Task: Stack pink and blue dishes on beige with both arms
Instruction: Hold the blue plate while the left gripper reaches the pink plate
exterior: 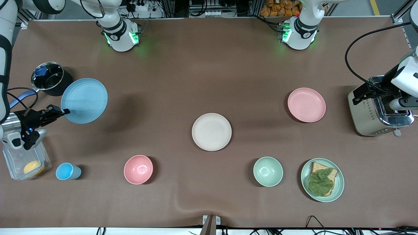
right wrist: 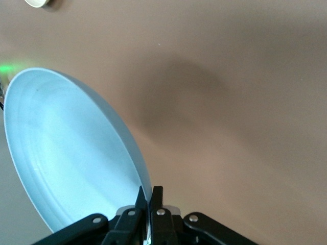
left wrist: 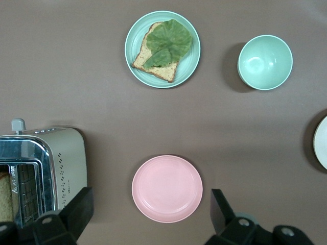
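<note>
The light blue plate [exterior: 84, 100] hangs tilted above the table near the right arm's end, its shadow on the cloth beside it. My right gripper [exterior: 64, 112] is shut on its rim [right wrist: 148, 196]. The pink plate [exterior: 306, 104] lies flat on the table toward the left arm's end. My left gripper [left wrist: 149, 209] is open high above the table by the toaster, and the pink plate [left wrist: 167, 188] shows far below between its fingers [left wrist: 76, 206]. The beige plate [exterior: 211, 132] lies bare in the middle of the table.
A toaster [exterior: 378, 111] stands beside the pink plate, under the left arm. Nearer the front camera are a green plate with toast and lettuce [exterior: 339, 187], a green bowl [exterior: 268, 171], a pink bowl [exterior: 138, 169] and a blue cup [exterior: 67, 171]. A lidded pot [exterior: 50, 78] and a clear box [exterior: 19, 163] stand by the right gripper.
</note>
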Motion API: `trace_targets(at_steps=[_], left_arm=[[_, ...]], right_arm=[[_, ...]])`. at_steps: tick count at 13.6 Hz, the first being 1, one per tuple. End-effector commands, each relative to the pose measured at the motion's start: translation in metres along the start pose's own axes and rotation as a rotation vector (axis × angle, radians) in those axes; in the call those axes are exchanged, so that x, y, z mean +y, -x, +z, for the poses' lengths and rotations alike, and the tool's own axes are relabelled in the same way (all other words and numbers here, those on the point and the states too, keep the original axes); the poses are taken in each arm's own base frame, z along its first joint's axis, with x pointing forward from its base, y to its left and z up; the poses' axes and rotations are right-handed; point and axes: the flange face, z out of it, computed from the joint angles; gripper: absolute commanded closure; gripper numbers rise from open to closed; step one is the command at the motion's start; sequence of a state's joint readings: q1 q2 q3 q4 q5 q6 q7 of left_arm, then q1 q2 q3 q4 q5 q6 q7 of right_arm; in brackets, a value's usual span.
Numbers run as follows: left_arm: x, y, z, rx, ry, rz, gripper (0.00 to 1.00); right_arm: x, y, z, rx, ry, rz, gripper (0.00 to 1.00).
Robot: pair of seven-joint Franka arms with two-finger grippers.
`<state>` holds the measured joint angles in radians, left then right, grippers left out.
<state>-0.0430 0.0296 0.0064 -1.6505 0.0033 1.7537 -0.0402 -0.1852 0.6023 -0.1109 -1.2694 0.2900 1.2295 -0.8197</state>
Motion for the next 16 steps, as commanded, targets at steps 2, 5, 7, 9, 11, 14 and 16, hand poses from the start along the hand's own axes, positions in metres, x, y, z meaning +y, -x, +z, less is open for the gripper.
trace_targets(at_steps=[2, 5, 7, 9, 11, 14, 16], left_arm=[[-0.002, -0.001, -0.004, -0.004, -0.022, 0.02, 0.0], [-0.002, -0.001, -0.004, -0.002, -0.022, 0.02, 0.0], [-0.003, -0.001, 0.001, -0.013, -0.023, 0.018, 0.0], [-0.009, -0.008, 0.03, -0.076, -0.025, 0.006, 0.0], [-0.001, -0.001, 0.062, -0.216, -0.022, 0.026, 0.0], [-0.005, 0.023, 0.117, -0.403, -0.015, 0.023, 0.0], [-0.01, 0.037, 0.156, -0.484, -0.011, 0.033, 0.0]], right_arm=[[-0.017, 0.001, -0.009, 0.034, -0.025, -0.007, 1.0], [-0.018, -0.002, -0.009, 0.055, -0.049, -0.014, 1.0], [-0.019, -0.002, -0.008, 0.056, -0.05, -0.016, 1.0], [-0.021, -0.006, -0.007, 0.055, -0.054, -0.022, 1.0], [-0.022, -0.007, -0.007, 0.072, -0.07, -0.012, 1.0], [-0.019, -0.004, -0.009, 0.075, -0.071, -0.006, 1.0], [-0.019, -0.004, -0.008, 0.075, -0.073, -0.006, 1.0]])
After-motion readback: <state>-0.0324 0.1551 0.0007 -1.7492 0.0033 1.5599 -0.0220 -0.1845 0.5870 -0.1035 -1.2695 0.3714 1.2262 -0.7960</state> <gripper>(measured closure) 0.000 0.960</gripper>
